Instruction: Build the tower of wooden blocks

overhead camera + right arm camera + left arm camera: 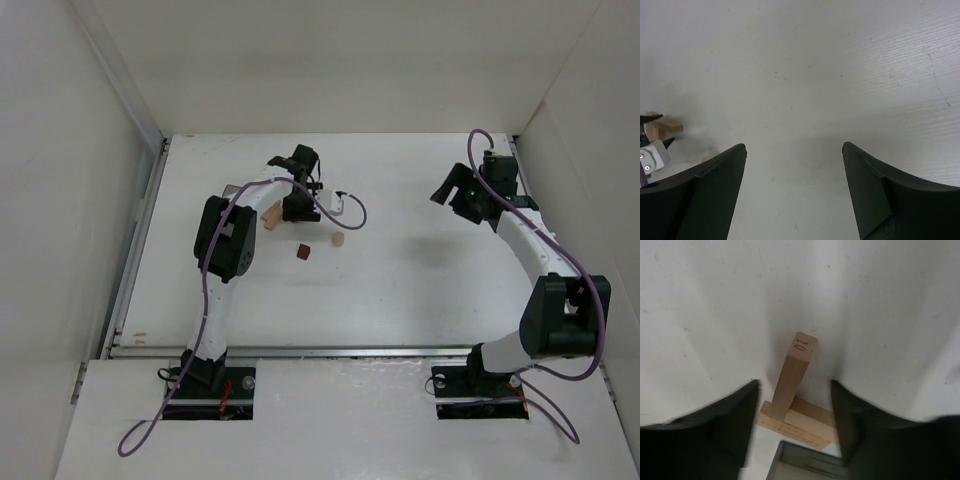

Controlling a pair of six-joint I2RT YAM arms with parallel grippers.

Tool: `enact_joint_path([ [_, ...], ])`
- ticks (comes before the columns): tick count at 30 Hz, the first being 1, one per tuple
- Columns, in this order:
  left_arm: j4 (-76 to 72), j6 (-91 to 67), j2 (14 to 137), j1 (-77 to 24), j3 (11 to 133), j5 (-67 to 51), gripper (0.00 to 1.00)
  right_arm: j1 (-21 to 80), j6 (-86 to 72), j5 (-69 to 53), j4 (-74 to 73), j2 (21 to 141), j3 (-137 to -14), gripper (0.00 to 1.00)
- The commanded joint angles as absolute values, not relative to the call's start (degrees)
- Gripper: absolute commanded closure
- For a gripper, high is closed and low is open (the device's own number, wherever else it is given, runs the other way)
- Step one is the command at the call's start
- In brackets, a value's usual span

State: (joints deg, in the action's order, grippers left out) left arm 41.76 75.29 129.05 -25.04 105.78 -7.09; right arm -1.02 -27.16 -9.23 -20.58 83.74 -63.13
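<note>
Pale wood makes up the part-built tower: a flat plank [807, 426] lies on the white counter [715, 315], and one short block lies with one end at the plank's left end (its other end is marked "10"). The left hand [795, 383] is set around this block with its dark fingers [735, 425] apart, one on each side; a gap of counter is seen between each finger and the wood, so nothing is gripped.

The rim of a grey tray [805, 462] is seen just beside the plank's near edge; whether the two touch cannot be told.

In the top view a dark red-brown cube [303, 252] lies loose on the counter, near the plank, on the side toward the arm bases and a little to the right. A small pale block [339, 239] lies further right of the plank, apart from the cube.

Well apart from the plank, far to its right, the right hand [794, 146] is held over bare counter with its fingers spread wide and nothing between them.
</note>
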Motion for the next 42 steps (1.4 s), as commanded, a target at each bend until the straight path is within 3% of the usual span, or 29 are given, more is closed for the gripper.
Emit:
enact_joint_path([
  [1,42.1,76.6,129.6,-25.0,106.5,-7.0,0.59,-0.9,-26.3,-8.7,-19.4,81.7,-62.9,0.17],
  [4,41.5,74.7,129.6,-25.0,106.0,-9.0,0.74,-0.9,-26.3,-9.2,-19.4,81.7,-63.5,0.17],
  [6,40.7,74.7,128.9,-25.0,105.5,-9.5,0.96,-0.9,-26.3,-9.2,-19.4,81.7,-63.5,0.17],
  [7,40.0,73.6,128.3,-25.0,104.5,-9.5,1.00,-0.9,-26.3,-9.2,-19.4,81.7,-63.5,0.17],
  [13,38.1,62.2,124.2,-24.4,107.4,-14.0,1.00,-0.9,-25.6,-12.7,-19.4,81.7,-63.5,0.18],
  [16,32.2,50.2,118.4,-22.9,108.2,-27.6,1.00,-0.9,-24.8,-19.0,-16.1,81.1,-63.5,0.20],
  [21,19.3,37.9,106.3,-25.7,99.6,-32.9,1.00,2.2,-25.5,-27.2,-13.0,80.6,-66.3,0.21],
  [29,26.4,36.7,104.1,-29.3,102.9,-37.3,1.00,12.6,-34.8,-40.7,0.7,84.8,-69.8,0.23],
  [42,26.9,36.7,101.3,-34.5,101.1,-33.5,1.00,16.6,-44.1,-40.7,11.4,85.7,-69.4,0.28],
])
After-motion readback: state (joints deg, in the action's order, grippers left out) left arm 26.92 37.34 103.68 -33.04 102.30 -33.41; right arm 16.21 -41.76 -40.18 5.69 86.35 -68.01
